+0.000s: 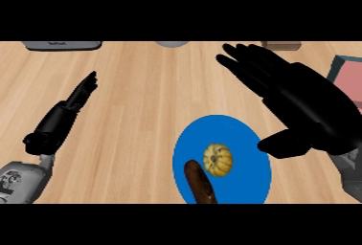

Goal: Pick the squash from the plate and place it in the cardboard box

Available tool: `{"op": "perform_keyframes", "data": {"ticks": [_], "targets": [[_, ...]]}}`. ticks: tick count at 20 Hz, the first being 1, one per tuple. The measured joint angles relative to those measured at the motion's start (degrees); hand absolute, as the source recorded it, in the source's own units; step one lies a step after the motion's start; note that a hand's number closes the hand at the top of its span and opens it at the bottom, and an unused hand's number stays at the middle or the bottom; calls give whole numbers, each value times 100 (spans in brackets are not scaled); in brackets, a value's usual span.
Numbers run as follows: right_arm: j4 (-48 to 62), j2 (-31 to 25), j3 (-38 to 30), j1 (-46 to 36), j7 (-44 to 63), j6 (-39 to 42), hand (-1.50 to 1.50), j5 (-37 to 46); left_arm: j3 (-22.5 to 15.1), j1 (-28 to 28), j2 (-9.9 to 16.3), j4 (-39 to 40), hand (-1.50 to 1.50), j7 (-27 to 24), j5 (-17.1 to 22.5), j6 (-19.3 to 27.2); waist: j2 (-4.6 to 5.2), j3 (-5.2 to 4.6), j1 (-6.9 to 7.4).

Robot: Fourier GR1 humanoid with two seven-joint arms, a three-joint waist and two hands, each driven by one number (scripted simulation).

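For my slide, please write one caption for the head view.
Open right hand hovers beside a round blue plate holding a ribbed yellow squash and a brown oblong item.

A dark brown elongated food item lies on the plate's lower part. Along the wooden counter far edge sit a grey appliance, a pale round object and a small brown block.

head view, steeply down at counter
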Motion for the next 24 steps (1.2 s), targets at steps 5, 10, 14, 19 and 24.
{"op": "perform_keyframes", "data": {"ticks": [5,10,14,19,24], "targets": [[-523,145,644,-575,1202,1261,-150,101,-25,-65,-36,-62,0,33,-28,-78,34,4,77],[-469,710,1401,-1011,2385,2475,-150,-104,-72,-104,-128,-45,0,64,-85,-75,52,-1,125],[-108,1383,1827,-1256,2857,2917,-150,-409,-16,-109,-103,-63,0,68,-48,-161,54,1,155],[455,2065,2366,-1440,3303,3050,-150,-530,-29,-42,-150,-144,0,97,-100,-120,34,2,137],[935,2608,2763,-1412,3733,3047,-150,-624,70,17,-82,-166,0,98,-62,-186,22,7,81]]}}
